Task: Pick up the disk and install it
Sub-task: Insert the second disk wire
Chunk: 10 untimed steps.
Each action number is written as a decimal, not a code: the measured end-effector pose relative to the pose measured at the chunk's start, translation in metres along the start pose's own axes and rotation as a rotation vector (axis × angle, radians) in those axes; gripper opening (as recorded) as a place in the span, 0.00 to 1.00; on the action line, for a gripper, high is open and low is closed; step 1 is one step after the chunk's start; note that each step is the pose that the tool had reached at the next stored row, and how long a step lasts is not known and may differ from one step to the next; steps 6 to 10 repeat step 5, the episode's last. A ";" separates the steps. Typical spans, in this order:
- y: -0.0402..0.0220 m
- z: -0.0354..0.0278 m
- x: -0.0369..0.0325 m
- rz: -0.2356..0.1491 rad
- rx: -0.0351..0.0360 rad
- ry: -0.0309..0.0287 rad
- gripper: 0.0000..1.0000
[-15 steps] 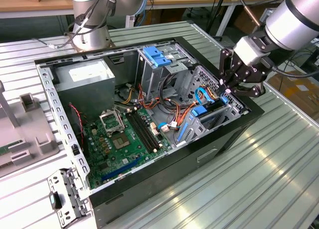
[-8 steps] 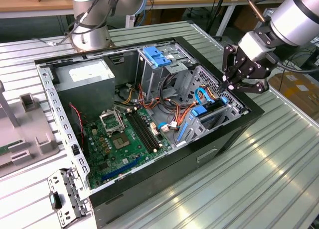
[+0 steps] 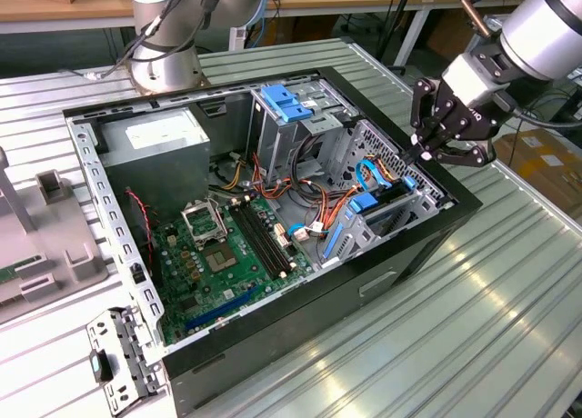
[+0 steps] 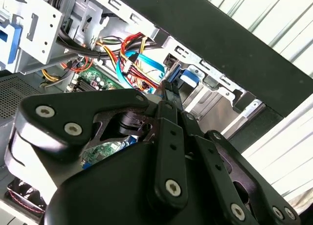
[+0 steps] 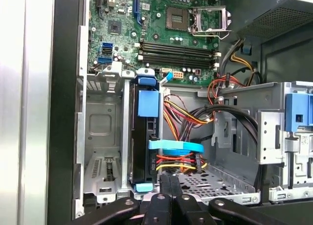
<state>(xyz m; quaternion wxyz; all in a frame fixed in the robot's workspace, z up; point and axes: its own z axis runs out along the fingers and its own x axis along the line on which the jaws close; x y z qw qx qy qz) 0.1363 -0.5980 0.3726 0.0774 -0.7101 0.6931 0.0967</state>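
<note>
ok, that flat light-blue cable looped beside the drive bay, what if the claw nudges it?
The light-blue cable is a thin flat band bent in a loop, so probably floppy and light; it should flex aside. It lies against the red and yellow wires, so it may drag them.

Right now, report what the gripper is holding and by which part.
Nothing is held. The gripper is shut with nothing between its fingers, close beside the disk, which stands on edge in the drive bay.
</note>
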 end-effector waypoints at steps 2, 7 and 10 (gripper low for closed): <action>-0.0002 0.0000 0.0000 0.000 0.0000 -0.0001 0.11; -0.0001 0.0000 0.0001 0.000 0.0000 -0.0002 0.11; -0.0001 0.0000 0.0001 0.000 0.0000 -0.0002 0.11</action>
